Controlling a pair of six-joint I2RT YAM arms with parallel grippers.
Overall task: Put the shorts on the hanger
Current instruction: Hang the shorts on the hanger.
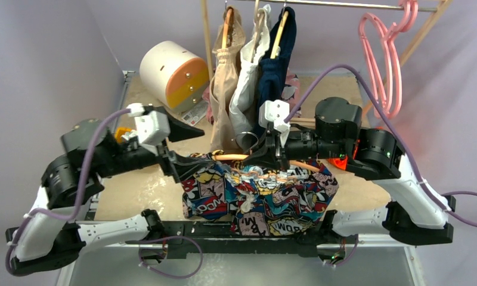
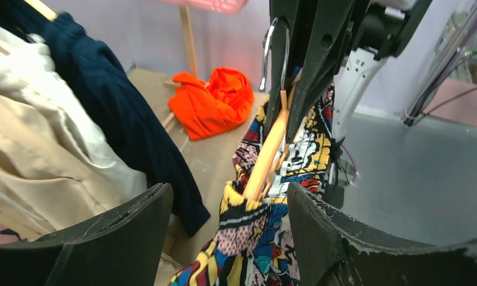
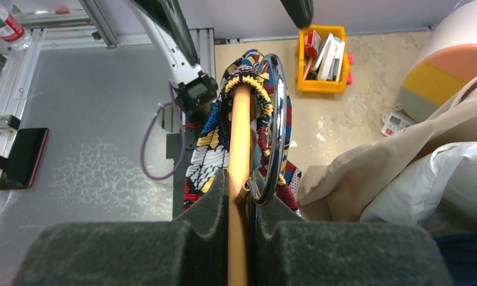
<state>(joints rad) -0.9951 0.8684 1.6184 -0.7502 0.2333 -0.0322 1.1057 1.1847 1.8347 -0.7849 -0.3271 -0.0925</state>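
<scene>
The right claw (image 3: 239, 223) is pinched tight on the thin peach-orange wavy-armed hanger (image 3: 240, 137), just beside its silver wire hook (image 3: 279, 113). The comic-print fabric shorts (image 1: 266, 199) drape over that hanger above the desk's (image 1: 138, 193) near edge (waistband gathered along the bar). The left claw (image 2: 230, 196) gapes wide, holding nothing, with the hanger's cloth-covered end showing between its dark, rough-edged fingers. Close behind the right claw hang beige, white and navy garments (image 1: 278, 59) on wooden hangers. A crumpled orange garment (image 2: 215, 101) lies on the desk beyond.
</scene>
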